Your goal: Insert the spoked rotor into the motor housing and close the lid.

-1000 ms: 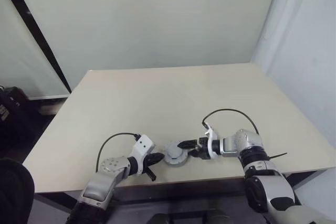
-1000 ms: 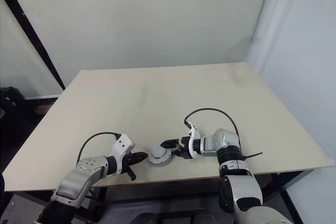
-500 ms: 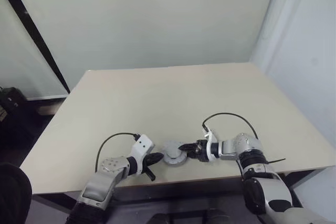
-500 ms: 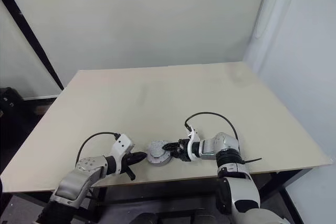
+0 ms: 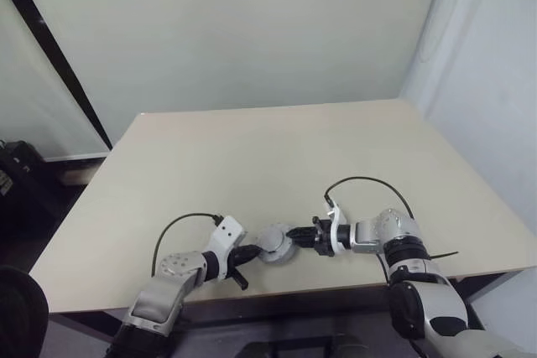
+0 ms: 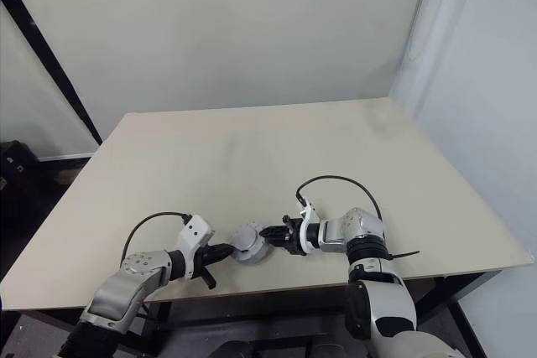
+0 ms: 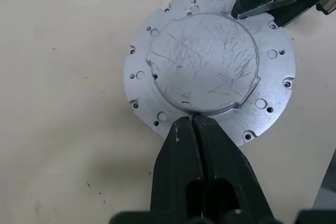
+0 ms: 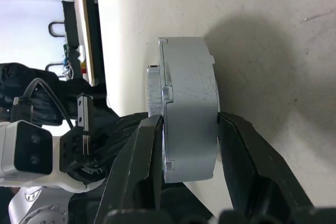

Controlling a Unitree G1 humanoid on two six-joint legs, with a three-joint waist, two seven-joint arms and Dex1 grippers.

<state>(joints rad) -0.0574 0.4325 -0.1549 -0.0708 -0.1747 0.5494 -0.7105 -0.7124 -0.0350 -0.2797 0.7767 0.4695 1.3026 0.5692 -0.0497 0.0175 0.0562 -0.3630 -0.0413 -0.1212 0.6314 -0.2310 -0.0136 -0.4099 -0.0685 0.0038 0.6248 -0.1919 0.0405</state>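
Motor housing: the motor housing (image 5: 275,245) sits near the front edge of the table (image 5: 252,157), around 6 o'clock on the tabletop. It is tipped up off its flat, not lying down.
Face shown: a scratched silvery boss on a wider flange dotted with small holes. No copper windings or spokes are exposed, so I cannot tell whether the rotor and lid are already in.
Right gripper: the right gripper (image 5: 294,234) comes in from the housing's 3 o'clock. Its two black fingers pinch the body across its thickness, one on the flange side and one on the far face.
Left gripper: the left gripper (image 5: 248,253) is at the housing's 8 o'clock. Its fingers are pressed together on nothing, with the tips against the edge of the raised boss.
Why held so: probably the right pinch tilts or turns the part while the closed left tips act as a stop, so the part cannot slide.
Left wrist view: gives the housing (image 7: 205,72) face-on, with holes and scratches.
Right wrist view: gives it edge-on (image 8: 189,103), showing the stepped thickness and both fingers (image 8: 144,150) seated.
Head views: give the placing alone.
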